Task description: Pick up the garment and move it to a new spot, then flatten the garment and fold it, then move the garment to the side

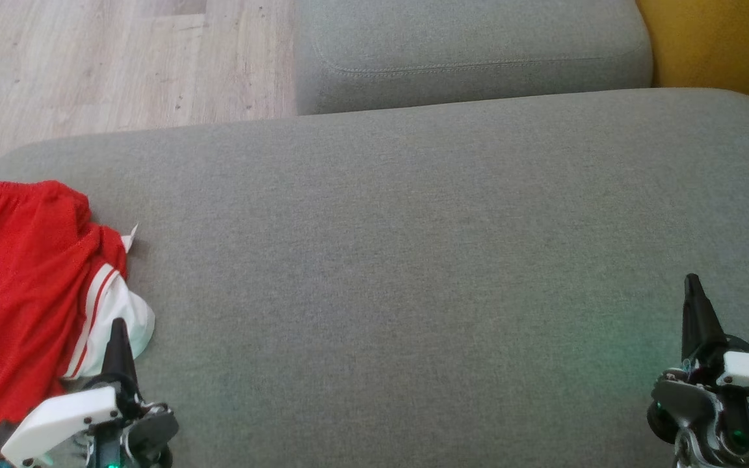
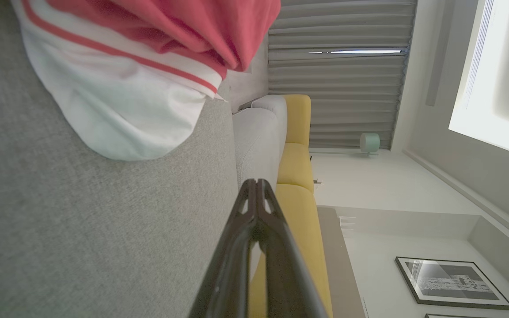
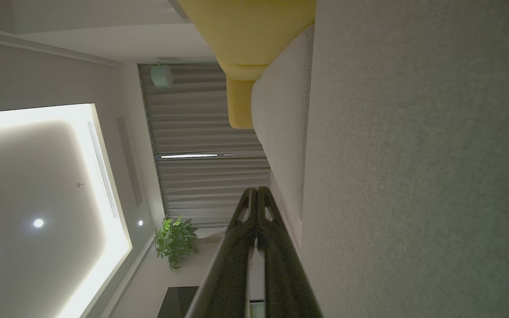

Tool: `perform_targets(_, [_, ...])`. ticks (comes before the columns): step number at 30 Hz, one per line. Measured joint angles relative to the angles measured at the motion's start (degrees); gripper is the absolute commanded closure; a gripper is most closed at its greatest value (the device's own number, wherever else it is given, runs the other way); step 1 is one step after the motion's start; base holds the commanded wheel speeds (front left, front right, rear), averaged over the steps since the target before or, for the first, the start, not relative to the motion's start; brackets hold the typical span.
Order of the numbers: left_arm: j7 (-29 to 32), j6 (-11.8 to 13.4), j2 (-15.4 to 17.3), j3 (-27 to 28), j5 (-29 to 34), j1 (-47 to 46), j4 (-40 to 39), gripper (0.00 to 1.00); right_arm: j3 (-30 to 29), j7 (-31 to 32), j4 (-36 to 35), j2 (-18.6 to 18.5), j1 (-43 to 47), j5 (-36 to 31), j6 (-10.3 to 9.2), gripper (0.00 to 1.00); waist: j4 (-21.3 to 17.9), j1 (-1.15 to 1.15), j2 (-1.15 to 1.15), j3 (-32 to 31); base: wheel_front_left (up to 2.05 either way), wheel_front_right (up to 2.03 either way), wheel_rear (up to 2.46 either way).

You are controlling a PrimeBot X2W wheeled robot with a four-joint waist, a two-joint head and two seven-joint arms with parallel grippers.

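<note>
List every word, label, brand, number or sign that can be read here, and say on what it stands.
No readable text in any view.
The red and white garment: stripes, no print or number visible.
The small white tab at the garment's edge: too small to read.
The framed picture on the wall: blurred image, no legible words.

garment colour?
Red garment with a white panel and red stripes; best in head view.

surface: grey sofa cushion [image 1: 413,247] | on it: 1 crumpled red-and-white garment [image 1: 30,286], at left edge
</note>
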Motion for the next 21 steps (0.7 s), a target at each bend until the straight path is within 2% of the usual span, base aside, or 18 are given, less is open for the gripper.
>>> perform_targets(17, [0.0,0.0,0.0,0.0,0.0,0.0,0.0,1.00,0.0,0.0,0.0,0.0,0.0,0.0,0.00,1.00,0.0,0.00,0.00,0.0,0.00,0.00,0.00])
perform_targets(18, [0.0,0.0,0.0,0.0,0.0,0.0,0.0,0.00,0.0,0.0,0.0,0.0,0.0,0.0,0.00,0.00,0.0,0.00,0.00,0.0,0.00,0.00,0.00])
perform_targets(21, [0.0,0.1,-0.1,-0.4,0.0,0.8,2.0,0.00,0.1,0.0,2.0,0.1,0.8,0.0,-0.01,0.00,0.0,0.00,0.00,0.0,0.00,0.00,0.00])
